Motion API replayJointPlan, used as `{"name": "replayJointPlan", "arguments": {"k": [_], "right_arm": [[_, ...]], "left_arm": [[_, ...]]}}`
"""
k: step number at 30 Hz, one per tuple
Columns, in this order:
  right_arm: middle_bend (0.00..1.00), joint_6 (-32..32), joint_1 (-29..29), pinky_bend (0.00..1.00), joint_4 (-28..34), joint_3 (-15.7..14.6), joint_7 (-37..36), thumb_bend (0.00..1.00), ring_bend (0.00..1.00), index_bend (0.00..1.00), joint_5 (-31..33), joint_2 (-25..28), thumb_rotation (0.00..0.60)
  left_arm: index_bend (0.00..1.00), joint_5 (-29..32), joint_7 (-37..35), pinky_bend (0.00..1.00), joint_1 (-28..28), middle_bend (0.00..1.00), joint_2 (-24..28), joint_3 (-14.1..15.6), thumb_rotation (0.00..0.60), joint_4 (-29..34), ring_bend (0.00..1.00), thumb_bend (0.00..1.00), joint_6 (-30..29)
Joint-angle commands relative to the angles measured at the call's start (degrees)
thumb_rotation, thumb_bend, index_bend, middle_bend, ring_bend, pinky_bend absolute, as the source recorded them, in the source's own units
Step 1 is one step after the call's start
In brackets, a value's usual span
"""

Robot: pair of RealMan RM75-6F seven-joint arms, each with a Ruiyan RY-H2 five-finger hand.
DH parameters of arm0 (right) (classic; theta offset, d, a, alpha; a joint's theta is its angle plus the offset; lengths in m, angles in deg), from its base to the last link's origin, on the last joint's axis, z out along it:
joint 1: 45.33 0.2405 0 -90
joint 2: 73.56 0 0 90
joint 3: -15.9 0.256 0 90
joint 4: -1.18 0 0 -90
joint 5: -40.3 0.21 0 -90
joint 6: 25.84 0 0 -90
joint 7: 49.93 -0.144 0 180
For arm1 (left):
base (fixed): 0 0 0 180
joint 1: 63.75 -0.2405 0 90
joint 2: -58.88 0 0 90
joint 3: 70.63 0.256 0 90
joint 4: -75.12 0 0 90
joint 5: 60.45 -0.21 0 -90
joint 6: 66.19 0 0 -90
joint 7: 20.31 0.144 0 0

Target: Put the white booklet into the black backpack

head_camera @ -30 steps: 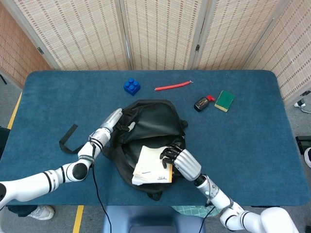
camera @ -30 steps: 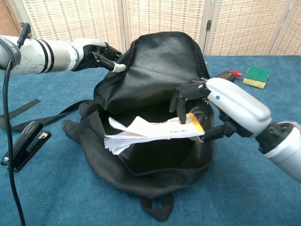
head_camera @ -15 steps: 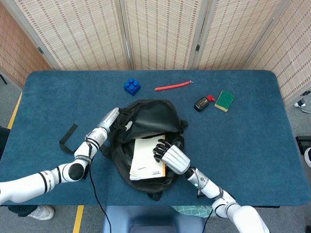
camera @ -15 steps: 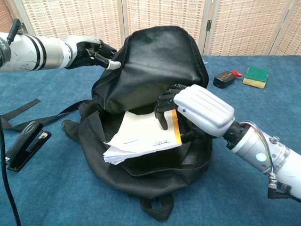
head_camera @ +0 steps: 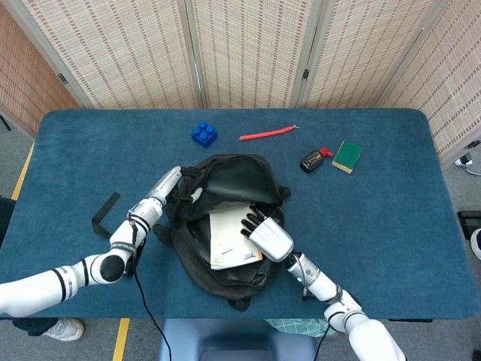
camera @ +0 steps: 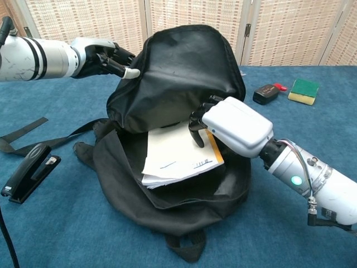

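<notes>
Chest view shows the right hand (camera: pixel 231 125) grasping the white booklet (camera: pixel 178 153) half inside the black backpack (camera: pixel 178 84), whose flap the left hand (camera: pixel 103 56) grips.

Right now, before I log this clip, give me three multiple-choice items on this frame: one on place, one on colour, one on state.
1. Where is the white booklet?
A. partly inside the black backpack's mouth
B. flat on the table
C. beside the sponge

2. What colour is the toy brick?
A. red
B. blue
C. green

3. What is the left robot hand doing?
A. resting on the table
B. gripping the stapler
C. holding the backpack's flap up

Answers: 1 A, the right robot hand holds it in the opening; 2 B, blue in the head view; 3 C, fingers on the raised flap.
</notes>
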State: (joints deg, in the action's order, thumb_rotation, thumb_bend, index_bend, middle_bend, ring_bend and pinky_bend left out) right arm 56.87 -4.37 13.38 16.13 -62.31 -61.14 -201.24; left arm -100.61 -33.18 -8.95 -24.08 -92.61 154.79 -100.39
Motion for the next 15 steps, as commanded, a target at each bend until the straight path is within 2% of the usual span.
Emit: {"name": "replayJointPlan", "arguments": {"k": [1,3,6,11,13,15], "right_arm": [[0.46,-1.28,0.19,0.20,-0.32,0.27,1.89,0.39,0.34,0.77,1.37,-0.45,0.600],[0.44,-1.62,0.26,0.18,-0.14,0.44,2.80,0.39,0.33,0.77,2.01,-0.50,0.600],[0.37,-1.88,0.00,0.15,0.43,0.39,3.71,0.39,0.29,0.64,2.66,-0.19,0.600],[0.15,-1.87,-1.07,0.05,2.74,0.92,4.17,0.38,0.13,0.12,4.25,0.82,0.600],[0.08,-1.52,-1.57,0.02,4.20,1.08,4.50,0.34,0.07,0.03,4.77,1.43,0.600],[0.05,-1.31,-1.95,0.00,5.45,1.04,5.03,0.28,0.05,0.00,5.03,2.10,0.600]], "left_arm": [[0.59,-0.16,-0.10,0.00,-0.06,0.31,0.20,0.05,0.600,0.25,0.25,0.60,-0.06],[0.59,-0.17,-0.22,0.00,-0.08,0.31,0.35,0.06,0.600,0.45,0.25,0.60,-0.06],[0.58,-0.15,-0.32,0.00,-0.07,0.31,0.46,0.12,0.600,0.51,0.24,0.60,-0.05],[0.57,0.02,-0.37,0.00,0.08,0.30,0.49,0.27,0.600,0.35,0.24,0.60,-0.03],[0.56,0.16,-0.30,0.00,0.21,0.30,0.48,0.36,0.600,0.27,0.24,0.60,0.02],[0.56,0.29,-0.21,0.00,0.32,0.30,0.45,0.46,0.600,0.25,0.24,0.60,0.01]]}}
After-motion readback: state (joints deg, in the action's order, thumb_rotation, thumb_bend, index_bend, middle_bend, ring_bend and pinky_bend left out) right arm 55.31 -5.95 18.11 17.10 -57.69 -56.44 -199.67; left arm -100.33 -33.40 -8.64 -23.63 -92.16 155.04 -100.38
